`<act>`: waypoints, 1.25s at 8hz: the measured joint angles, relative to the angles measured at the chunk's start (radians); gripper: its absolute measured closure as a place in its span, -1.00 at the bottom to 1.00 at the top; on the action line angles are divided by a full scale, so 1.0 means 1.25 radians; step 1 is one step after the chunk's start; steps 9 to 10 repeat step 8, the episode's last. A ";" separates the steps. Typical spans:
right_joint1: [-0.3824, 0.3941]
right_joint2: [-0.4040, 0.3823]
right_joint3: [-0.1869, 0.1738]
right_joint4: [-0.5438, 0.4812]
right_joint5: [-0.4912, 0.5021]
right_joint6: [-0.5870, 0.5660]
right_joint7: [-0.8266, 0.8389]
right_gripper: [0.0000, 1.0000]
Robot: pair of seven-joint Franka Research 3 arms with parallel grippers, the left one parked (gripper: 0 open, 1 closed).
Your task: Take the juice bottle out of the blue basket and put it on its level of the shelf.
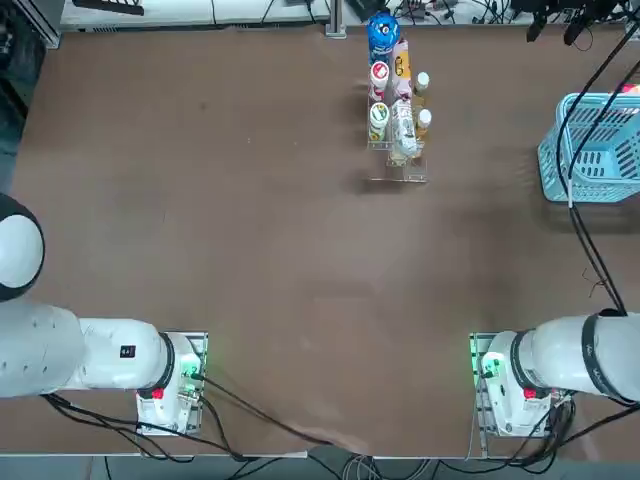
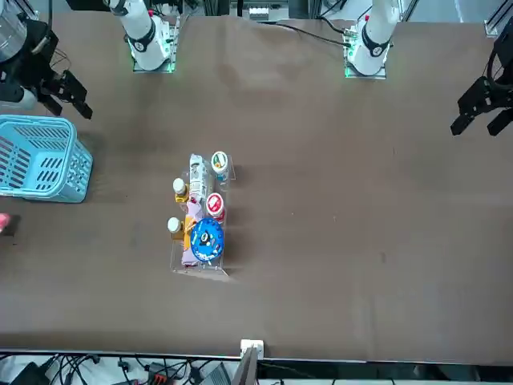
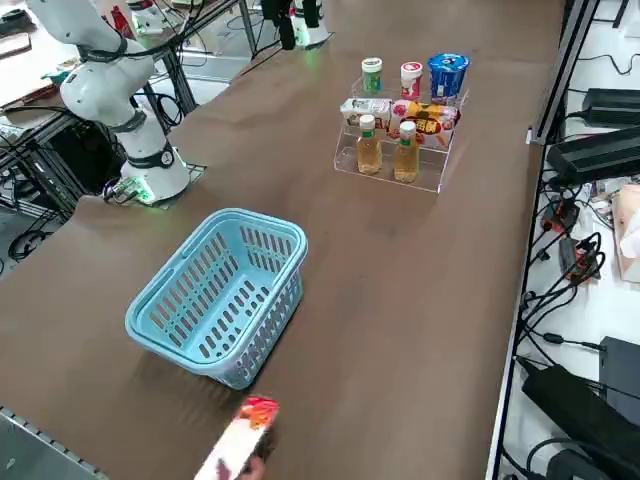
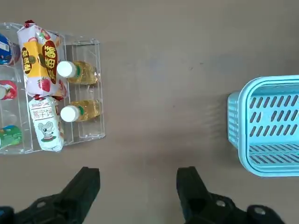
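Left of the blue basket (image 1: 590, 188), both white-capped juice bottles (image 4: 88, 110) stand on the shelf's (image 4: 96, 133) basket-side edge, bare tabletop (image 4: 163, 93) between. The right gripper (image 4: 138, 179) hovers near the basket, spread wide, gripping nothing.

Matte brown tabletop (image 1: 270, 250) with metal-railed edge

1. One blue basket (image 3: 225, 295).
2. One clear shelf (image 4: 84, 133).
3. Two white-capped juice bottles (image 4: 86, 110) on the shelf.
4. Two wrapped snack packs (image 4: 46, 123).
5. Two small round containers (image 3: 411, 80), red and green.
6. One blue tub (image 3: 447, 75).
7. One hand-held box (image 3: 240, 435).
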 joint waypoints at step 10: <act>-0.001 0.000 -0.001 0.002 0.000 -0.039 0.000 -1.00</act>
